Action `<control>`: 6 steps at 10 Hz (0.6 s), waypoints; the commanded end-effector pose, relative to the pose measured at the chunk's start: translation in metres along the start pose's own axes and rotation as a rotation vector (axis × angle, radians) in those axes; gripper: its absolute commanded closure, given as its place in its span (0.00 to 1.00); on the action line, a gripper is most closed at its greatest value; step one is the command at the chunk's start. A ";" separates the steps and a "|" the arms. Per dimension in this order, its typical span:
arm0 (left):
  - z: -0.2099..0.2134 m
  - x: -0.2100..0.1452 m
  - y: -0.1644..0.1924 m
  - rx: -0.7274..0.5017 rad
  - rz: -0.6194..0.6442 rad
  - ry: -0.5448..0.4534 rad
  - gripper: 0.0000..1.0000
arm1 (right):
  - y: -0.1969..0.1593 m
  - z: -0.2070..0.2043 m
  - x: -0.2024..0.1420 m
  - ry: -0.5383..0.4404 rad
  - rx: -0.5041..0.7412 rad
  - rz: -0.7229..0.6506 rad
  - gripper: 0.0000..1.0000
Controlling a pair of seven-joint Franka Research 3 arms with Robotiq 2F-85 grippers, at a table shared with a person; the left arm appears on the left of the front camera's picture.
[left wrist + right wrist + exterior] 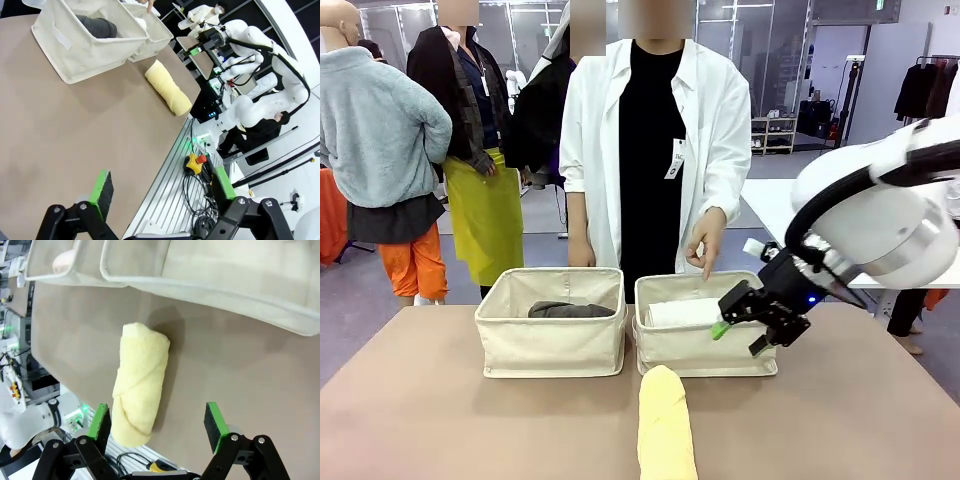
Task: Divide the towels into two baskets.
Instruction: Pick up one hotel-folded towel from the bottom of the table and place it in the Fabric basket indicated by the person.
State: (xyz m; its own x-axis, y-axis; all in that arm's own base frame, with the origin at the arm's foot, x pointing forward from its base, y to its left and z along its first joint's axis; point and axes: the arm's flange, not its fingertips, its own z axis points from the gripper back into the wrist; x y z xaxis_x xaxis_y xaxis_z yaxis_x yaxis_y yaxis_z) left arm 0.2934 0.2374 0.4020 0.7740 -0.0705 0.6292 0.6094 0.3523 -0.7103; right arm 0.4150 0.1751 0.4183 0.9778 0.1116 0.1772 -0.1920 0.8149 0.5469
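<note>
From my front camera: the pale yellow rolled terry towel (666, 425) runs off the bottom edge; basket walls half hide the dark grey rolled towel (570, 310) and white rolled towel (685, 312).

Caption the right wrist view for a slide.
Open right tool above the pale yellow rolled towel on the table, beside two canvas baskets.

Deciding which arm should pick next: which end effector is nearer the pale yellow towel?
Right. The right end effector hangs open beside the towel, at the right basket's front. The left end effector sits open, farther off at the table's edge.
</note>
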 end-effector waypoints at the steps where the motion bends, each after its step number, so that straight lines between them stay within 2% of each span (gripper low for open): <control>1: -0.001 -0.003 -0.005 -0.007 -0.014 -0.015 0.00 | 0.008 -0.022 0.009 -0.017 -0.066 -0.027 0.06; 3: -0.001 -0.003 -0.005 -0.007 -0.014 -0.015 0.00 | 0.020 -0.052 0.008 0.016 -0.122 0.013 0.06; 6: -0.001 -0.003 -0.005 -0.007 -0.014 -0.015 0.00 | 0.028 -0.077 0.005 -0.015 -0.106 -0.016 0.06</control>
State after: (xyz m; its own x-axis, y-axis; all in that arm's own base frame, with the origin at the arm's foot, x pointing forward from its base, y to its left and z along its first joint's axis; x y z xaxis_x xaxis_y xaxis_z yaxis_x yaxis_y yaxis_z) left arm 0.2934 0.2374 0.4020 0.7741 -0.0706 0.6291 0.6094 0.3524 -0.7103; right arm 0.4198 0.2313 0.3701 0.9733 0.1447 0.1784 -0.2120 0.8647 0.4554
